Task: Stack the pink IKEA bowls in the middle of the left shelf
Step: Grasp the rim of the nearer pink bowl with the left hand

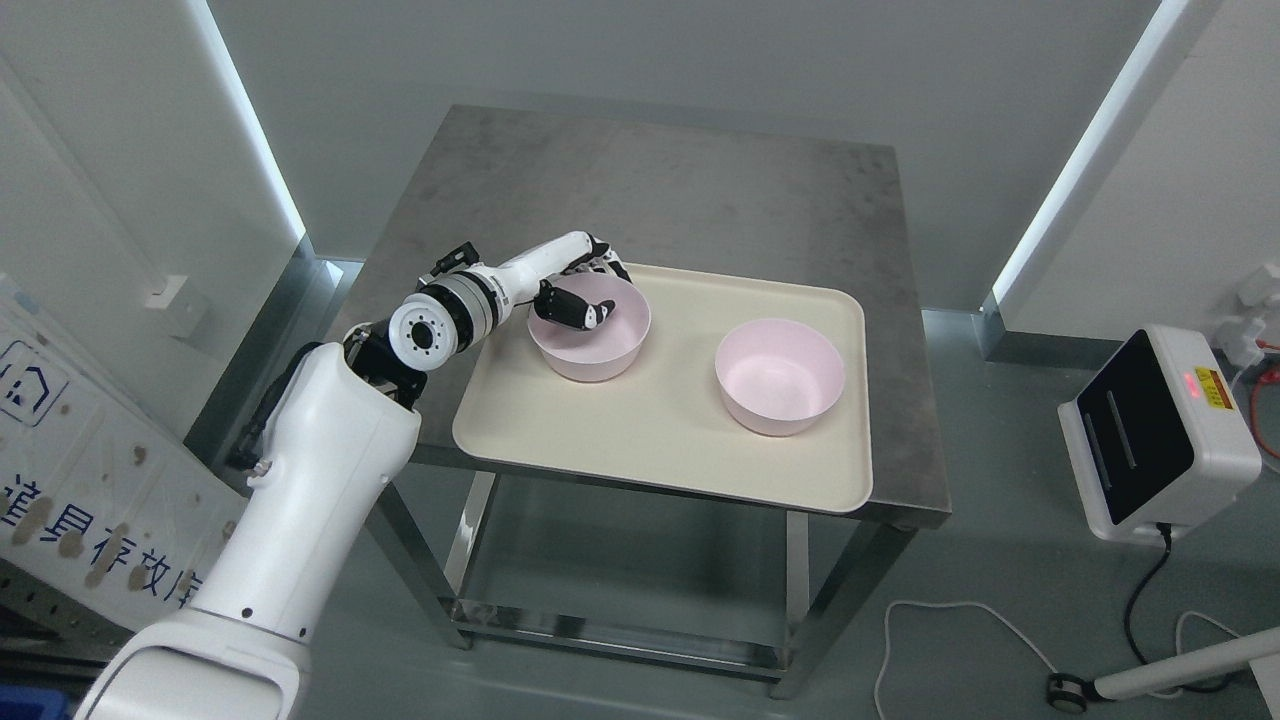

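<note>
Two pink bowls stand upright on a cream tray (640, 440) on a steel table. The left bowl (590, 350) is near the tray's back left corner, the right bowl (780, 378) toward the tray's right side. My left hand (585, 290) reaches in from the lower left and is at the left bowl's far-left rim. Its thumb dips inside the bowl and its fingers (605, 262) curl over the outside of the back rim, pinching the wall. The bowl rests on the tray. My right arm is out of view.
The steel table (700, 180) has bare surface behind the tray. A white and black device (1150, 430) sits on the floor at the right with cables. A printed board (60, 480) leans at the left.
</note>
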You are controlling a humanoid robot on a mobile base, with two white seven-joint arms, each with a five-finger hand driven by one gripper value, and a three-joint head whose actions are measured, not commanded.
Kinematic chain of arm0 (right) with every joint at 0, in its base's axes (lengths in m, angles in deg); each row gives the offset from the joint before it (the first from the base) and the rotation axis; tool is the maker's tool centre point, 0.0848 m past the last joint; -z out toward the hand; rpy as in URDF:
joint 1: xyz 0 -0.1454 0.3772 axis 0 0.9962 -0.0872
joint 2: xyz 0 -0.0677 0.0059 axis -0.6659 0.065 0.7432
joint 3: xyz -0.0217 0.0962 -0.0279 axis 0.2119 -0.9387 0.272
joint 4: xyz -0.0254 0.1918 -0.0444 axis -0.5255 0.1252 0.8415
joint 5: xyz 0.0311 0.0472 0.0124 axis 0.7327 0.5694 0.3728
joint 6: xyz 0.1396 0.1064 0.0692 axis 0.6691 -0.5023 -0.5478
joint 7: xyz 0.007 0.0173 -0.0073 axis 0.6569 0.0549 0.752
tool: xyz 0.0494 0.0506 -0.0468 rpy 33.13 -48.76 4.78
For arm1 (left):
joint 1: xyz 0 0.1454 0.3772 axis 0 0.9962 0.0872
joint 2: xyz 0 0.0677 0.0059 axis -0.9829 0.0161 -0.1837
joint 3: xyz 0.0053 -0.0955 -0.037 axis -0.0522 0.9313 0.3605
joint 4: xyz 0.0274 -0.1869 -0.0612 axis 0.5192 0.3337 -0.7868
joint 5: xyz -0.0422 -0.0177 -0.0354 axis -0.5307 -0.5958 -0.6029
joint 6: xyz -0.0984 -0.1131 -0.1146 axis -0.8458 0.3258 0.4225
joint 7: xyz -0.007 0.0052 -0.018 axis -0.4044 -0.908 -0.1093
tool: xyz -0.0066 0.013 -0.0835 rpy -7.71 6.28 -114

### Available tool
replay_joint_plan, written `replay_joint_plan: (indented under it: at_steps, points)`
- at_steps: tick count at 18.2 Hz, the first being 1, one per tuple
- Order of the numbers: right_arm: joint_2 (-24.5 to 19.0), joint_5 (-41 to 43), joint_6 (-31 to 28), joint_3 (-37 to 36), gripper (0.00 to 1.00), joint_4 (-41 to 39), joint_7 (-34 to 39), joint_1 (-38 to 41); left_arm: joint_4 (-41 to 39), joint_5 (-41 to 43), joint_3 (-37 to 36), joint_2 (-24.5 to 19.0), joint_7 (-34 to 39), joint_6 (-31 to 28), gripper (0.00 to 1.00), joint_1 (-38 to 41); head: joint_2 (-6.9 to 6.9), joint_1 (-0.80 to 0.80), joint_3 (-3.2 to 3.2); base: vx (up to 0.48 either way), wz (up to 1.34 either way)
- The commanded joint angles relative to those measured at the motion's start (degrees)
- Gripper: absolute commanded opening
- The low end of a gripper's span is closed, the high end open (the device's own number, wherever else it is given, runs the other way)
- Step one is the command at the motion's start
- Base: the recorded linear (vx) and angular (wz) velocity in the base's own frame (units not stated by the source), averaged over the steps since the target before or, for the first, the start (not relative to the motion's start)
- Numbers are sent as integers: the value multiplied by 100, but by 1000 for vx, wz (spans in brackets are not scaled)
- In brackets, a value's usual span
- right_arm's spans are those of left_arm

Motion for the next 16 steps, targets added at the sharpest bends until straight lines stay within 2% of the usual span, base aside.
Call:
replay_joint_plan:
  at_steps: [1,4,10,16]
  points:
    - [100,-44,-4,-53,100,0,-4,1,223,136,171,68,50,105,6,-25,0,0,0,0,0]
    - [100,-44,-4,-53,100,0,-4,1,223,144,277,68,103,315,1,-26,0,0,0,0,0]
    - [100,-44,-4,-53,100,0,-4,1,56,92,813,357,227,369,0,-148,0,0,0,0,0]
    - [100,-44,-4,-53,100,0,-4,1,-480,57,1006,372,-81,298,0,-429,0,0,0,0,0]
